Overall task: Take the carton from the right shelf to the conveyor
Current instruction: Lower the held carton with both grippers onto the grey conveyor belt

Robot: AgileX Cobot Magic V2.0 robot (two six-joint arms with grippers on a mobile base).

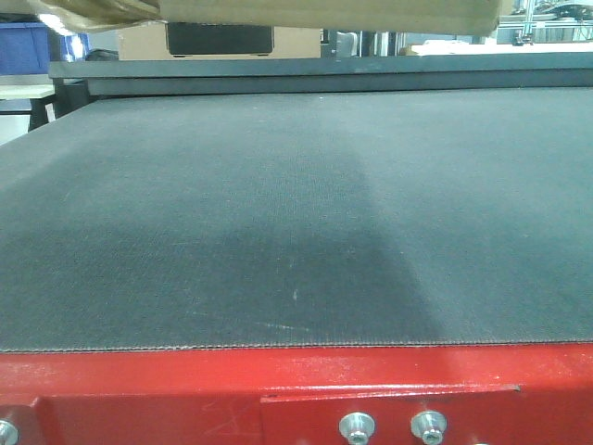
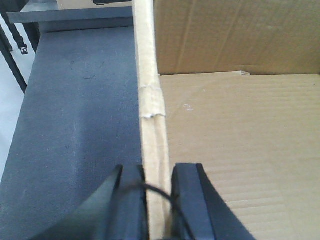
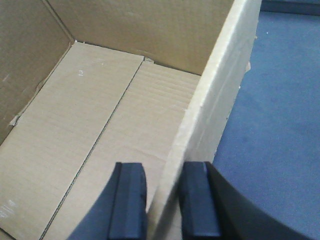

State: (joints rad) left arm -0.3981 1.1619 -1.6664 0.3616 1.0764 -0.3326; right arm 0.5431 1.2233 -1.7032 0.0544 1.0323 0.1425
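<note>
An open brown carton hangs above the grey conveyor belt (image 1: 296, 213); only its underside (image 1: 324, 14) shows at the top of the front view. My left gripper (image 2: 157, 200) is shut on the carton's left wall (image 2: 150, 100), one finger outside and one inside. My right gripper (image 3: 162, 200) is shut on the carton's right wall (image 3: 220, 85), one finger inside and one outside. The carton's empty floor shows in the left wrist view (image 2: 240, 150) and in the right wrist view (image 3: 100, 130). The belt lies below the carton in both wrist views.
The conveyor has a red metal front frame (image 1: 296, 394) with bolts. Behind the belt stand a brown box with a black panel (image 1: 220, 39), a blue bin (image 1: 23, 46) at the far left and a metal rack (image 1: 547, 28) at the far right.
</note>
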